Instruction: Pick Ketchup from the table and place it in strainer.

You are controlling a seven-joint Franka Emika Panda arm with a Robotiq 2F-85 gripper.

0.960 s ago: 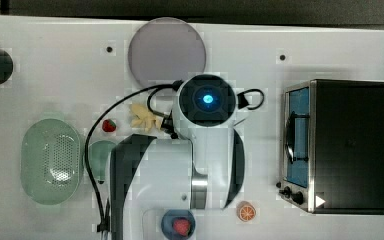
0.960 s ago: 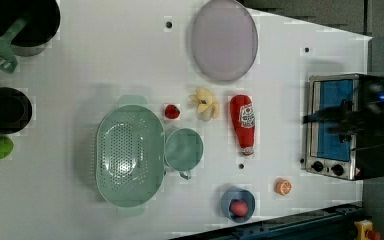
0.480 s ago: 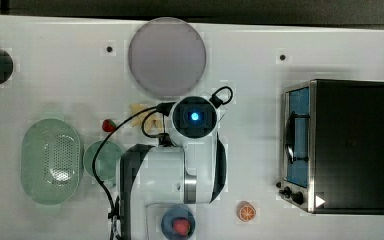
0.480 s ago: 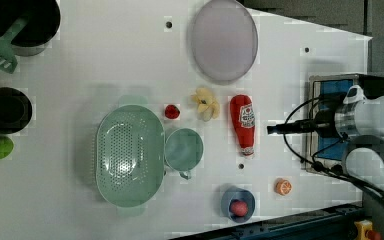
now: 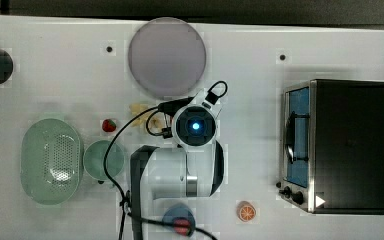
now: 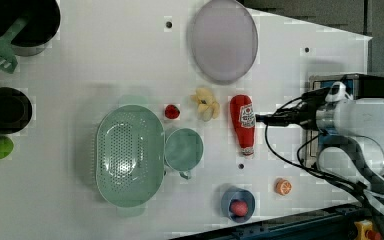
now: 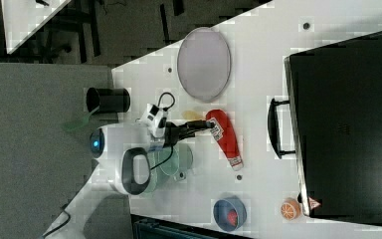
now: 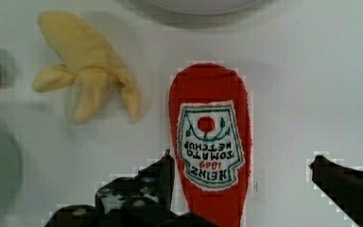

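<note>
The pincer (image 8: 241, 165) is seen spread wide open over the ketchup (image 6: 243, 123), which is laid flat on the worktop (image 6: 105, 60) beside the banana (image 6: 206, 103), well apart from the strainer (image 6: 130, 155).

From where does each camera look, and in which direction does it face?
Top view: overhead, facing straight down; the white arm shows.
Left view: high, facing down; the arm enters from the left view's right.
Right view: high, tilted; the arm enters from the right view's left.
Wrist view: on the wrist, facing the ketchup between the fingers of the open gripper.
Shared: left, right, wrist views show the ketchup.
</note>
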